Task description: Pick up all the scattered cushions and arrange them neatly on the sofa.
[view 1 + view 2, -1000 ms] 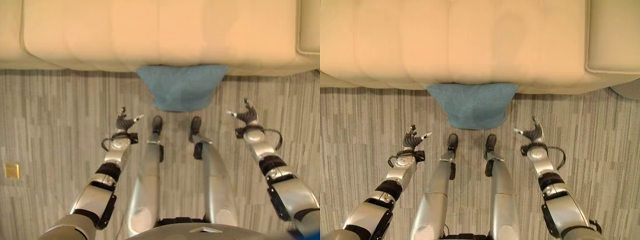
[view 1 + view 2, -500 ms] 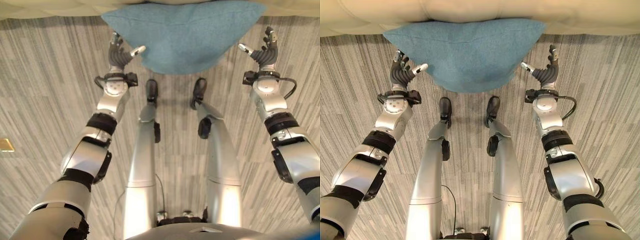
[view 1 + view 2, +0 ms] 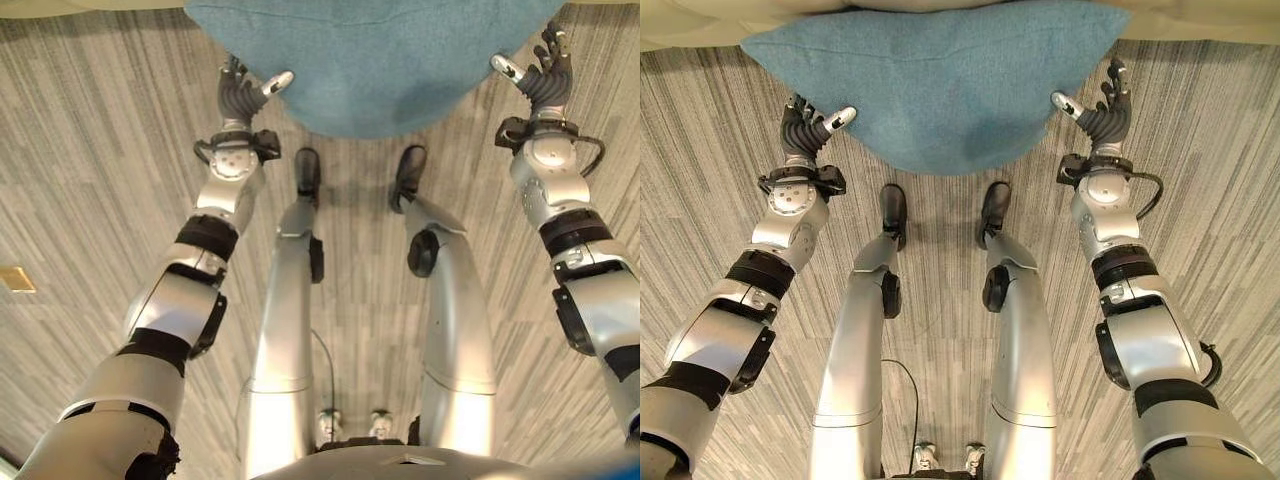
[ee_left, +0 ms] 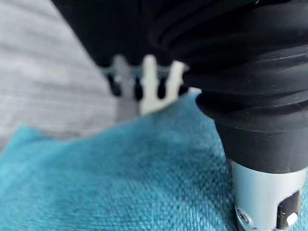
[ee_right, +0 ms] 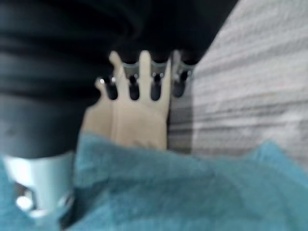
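The blue cushion (image 3: 930,85) lies on the floor (image 3: 700,200) against the sofa (image 3: 1200,25); we judge it soft and light. Our left hand (image 3: 805,130) and right hand (image 3: 1102,110) flank it, fingers spread, grasping nothing. We'd grip its two side edges.

Soft, even light falls from above in both eye views. The blue cushion (image 3: 940,90) casts a faint, diffuse shadow on the striped floor (image 3: 700,150) just under its lower edge, upper middle of the frame. Bright highlights run along the silver left arm (image 3: 165,300). Floor stripes fan outward toward the corners. In the left wrist view the dark ribbed cover (image 4: 231,72) is nearly black at upper right.
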